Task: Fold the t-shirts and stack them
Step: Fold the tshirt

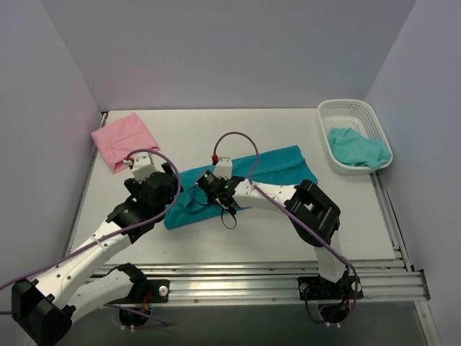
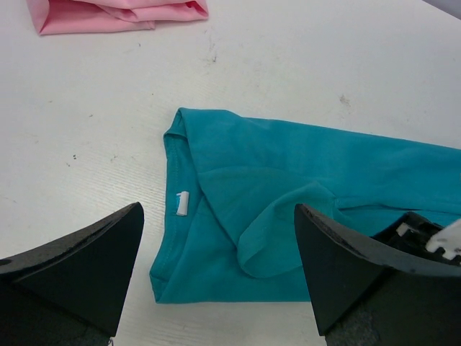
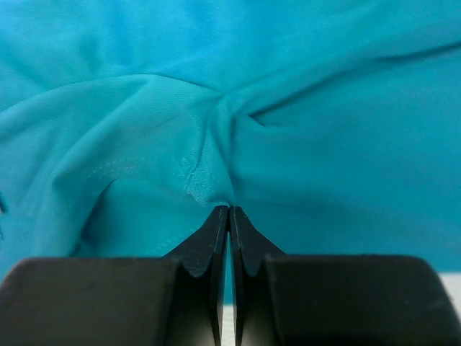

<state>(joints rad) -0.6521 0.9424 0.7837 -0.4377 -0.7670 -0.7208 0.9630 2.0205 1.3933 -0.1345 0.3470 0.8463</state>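
A teal t-shirt (image 1: 270,164) lies partly folded across the middle of the table; it also shows in the left wrist view (image 2: 302,194) with its white neck label. My right gripper (image 1: 209,182) is shut on a pinch of this shirt's cloth (image 3: 209,180) near its left end. My left gripper (image 1: 164,189) is open and hovers just above the shirt's left edge, its fingers (image 2: 86,259) apart on either side of a fold. A folded pink t-shirt (image 1: 122,139) lies at the back left, and also shows in the left wrist view (image 2: 108,13).
A white basket (image 1: 376,122) at the back right holds a crumpled light-teal t-shirt (image 1: 358,148). Grey walls close the table at the back and both sides. A metal rail (image 1: 274,277) runs along the near edge.
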